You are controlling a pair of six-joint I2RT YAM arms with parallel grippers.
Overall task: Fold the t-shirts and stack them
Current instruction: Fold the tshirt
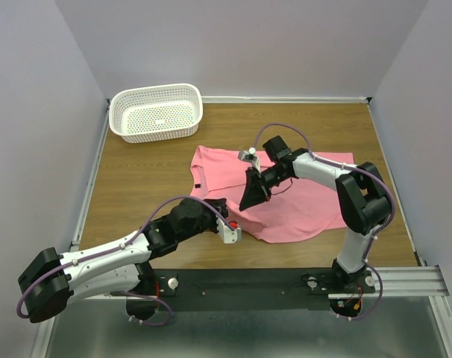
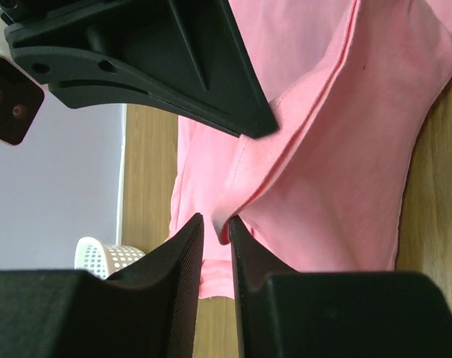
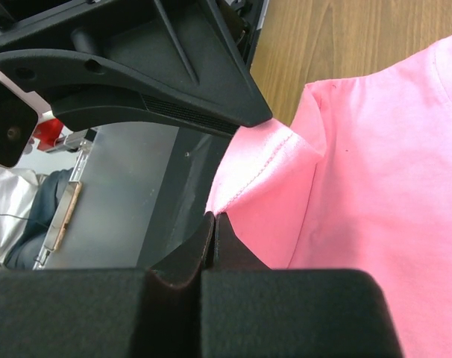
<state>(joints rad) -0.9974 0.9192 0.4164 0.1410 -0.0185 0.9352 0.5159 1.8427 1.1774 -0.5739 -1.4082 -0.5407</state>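
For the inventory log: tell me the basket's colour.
White; the basket shows best in the top external view.

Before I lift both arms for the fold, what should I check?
1. Right tool shut on the t-shirt edge: ok.
2. Left tool gripping the t-shirt: cannot tell; jaws narrow, cloth at their tips.
3. Tools apart from each other: no; very close together.
4. T-shirt clear of the white basket: ok.
5. Whole t-shirt on the table: no; part is held up.
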